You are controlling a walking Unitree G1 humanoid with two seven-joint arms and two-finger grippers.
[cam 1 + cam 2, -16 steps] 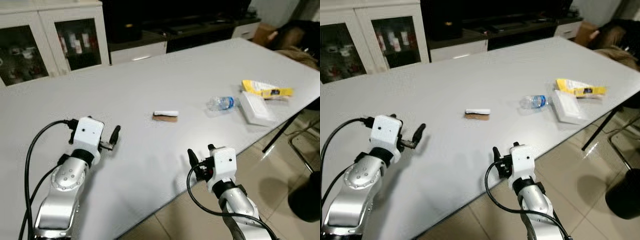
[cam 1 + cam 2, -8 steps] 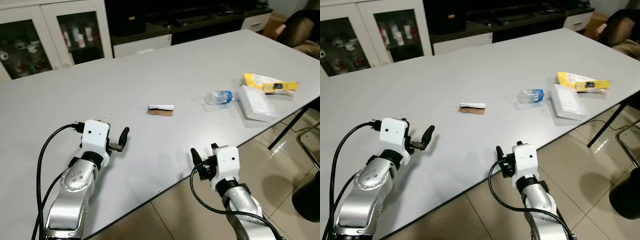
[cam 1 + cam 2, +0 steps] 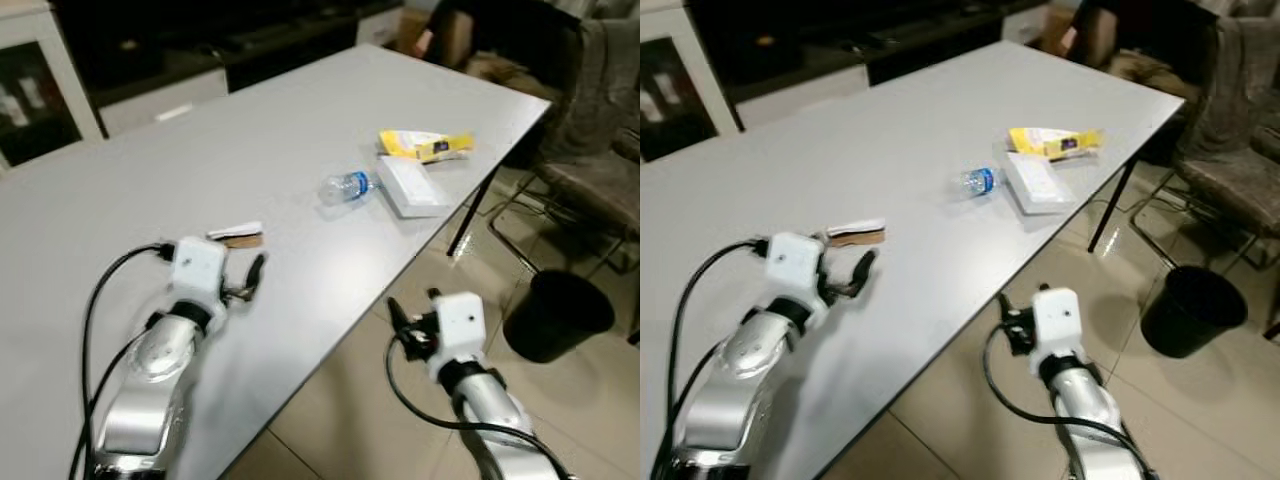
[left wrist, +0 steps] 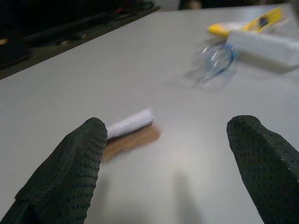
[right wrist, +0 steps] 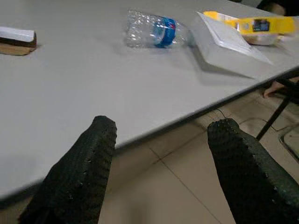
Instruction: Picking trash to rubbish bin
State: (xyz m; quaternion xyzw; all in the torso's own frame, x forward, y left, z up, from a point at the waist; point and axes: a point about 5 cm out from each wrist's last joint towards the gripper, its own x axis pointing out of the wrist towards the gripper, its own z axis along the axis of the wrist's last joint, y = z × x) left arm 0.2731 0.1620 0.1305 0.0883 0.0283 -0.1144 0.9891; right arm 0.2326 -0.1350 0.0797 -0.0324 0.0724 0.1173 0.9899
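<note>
No trash is judged to have been collected yet: four pieces are seen lying on the grey surface (image 3: pixel 120 190) and nothing is carried by either arm. A small white-and-brown scrap (image 3: pixel 236 235) lies nearest the robot. Further along, near the surface's right edge, a crushed clear plastic bottle with a blue label (image 3: pixel 347 186) is found, just beside a flat white packet (image 3: pixel 411 186), and a yellow wrapper (image 3: pixel 424 145) lies close behind that packet, whether touching it cannot be told.

The left end effector (image 3: pixel 250 277) is held over the surface just short of the scrap, its fingers (image 4: pixel 70 168) spread wide and empty, with the scrap seen between them in the left wrist view. The right end effector (image 3: pixel 409 322) is held off the surface's edge, above the tiled floor (image 3: pixel 350 420), also spread wide and empty; in its wrist view the bottle, packet and wrapper are faced.

A black rubbish bin (image 3: pixel 556 315) stands on the floor to the right, beyond the table leg (image 3: pixel 470 210) and near a chair (image 3: pixel 590 180). Its inside is too dark for any contents to be made out. The whole task is therefore judged to remain: each piece is still to be grasped, carried to the bin and dropped, the scrap appearing to be the first target.
</note>
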